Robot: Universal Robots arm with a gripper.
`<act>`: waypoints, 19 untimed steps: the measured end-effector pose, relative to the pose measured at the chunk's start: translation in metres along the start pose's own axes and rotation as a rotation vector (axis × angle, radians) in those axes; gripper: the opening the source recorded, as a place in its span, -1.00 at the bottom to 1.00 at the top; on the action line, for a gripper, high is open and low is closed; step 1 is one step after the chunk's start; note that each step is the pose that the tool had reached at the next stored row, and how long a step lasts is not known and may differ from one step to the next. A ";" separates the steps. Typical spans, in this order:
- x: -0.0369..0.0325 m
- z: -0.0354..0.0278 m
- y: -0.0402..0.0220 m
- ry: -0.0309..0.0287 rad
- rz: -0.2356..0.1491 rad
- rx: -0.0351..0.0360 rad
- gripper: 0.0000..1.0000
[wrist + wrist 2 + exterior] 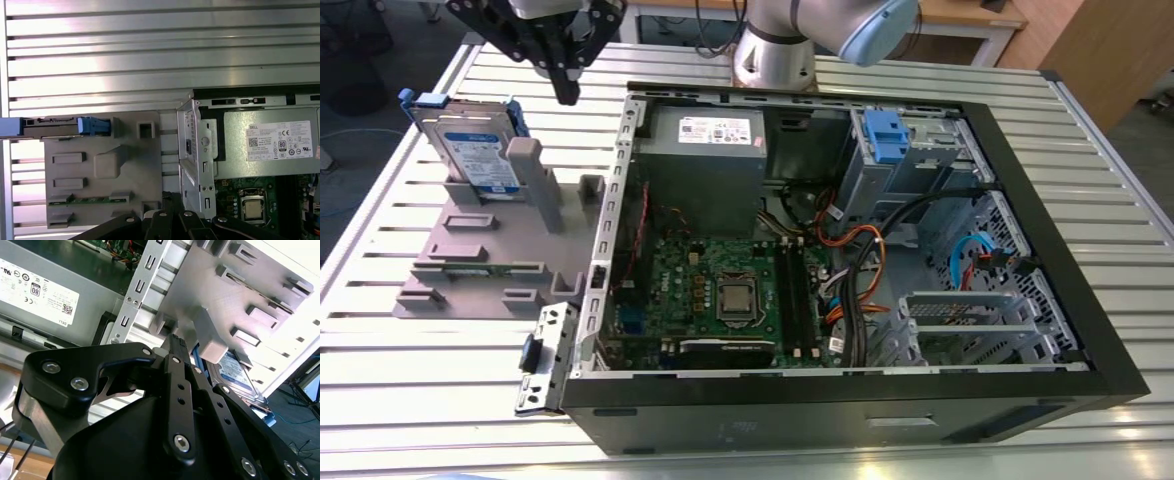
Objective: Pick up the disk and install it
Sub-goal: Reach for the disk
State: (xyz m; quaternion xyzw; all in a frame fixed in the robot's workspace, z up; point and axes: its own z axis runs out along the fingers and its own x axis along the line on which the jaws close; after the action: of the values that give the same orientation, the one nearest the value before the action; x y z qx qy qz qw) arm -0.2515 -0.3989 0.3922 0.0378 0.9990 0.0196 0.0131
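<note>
The disk (471, 150) stands on edge in a slot at the far end of a grey holder (467, 262), its white-and-blue label facing out and a blue bracket around it. In the first wrist view the disk (55, 126) shows edge-on, and in the second wrist view the disk (235, 372) peeks out behind the holder (240, 295). My gripper (567, 92) hangs above the table between the disk and the open computer case, apart from both. Its black fingers (178, 347) meet at the tips, shut with nothing between them. The gripper (170, 199) also shows in the first wrist view.
The open computer case (1067, 250) lies on the slatted metal table (427, 380) on the exterior view's right. Inside are a grey power supply (707, 150), a motherboard (720, 290), cables and a drive bay with a blue latch (886, 130). A loose metal bracket (544, 355) lies by the case.
</note>
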 end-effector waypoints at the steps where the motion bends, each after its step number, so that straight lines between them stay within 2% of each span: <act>1: 0.0002 0.0000 0.0000 0.0000 0.000 0.0000 -0.79; 19: 0.0044 0.0000 -0.0003 0.0000 0.000 0.0006 -0.79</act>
State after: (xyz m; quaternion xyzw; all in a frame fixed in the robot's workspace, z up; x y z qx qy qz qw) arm -0.2559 -0.3989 0.3921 0.0378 0.9990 0.0193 0.0131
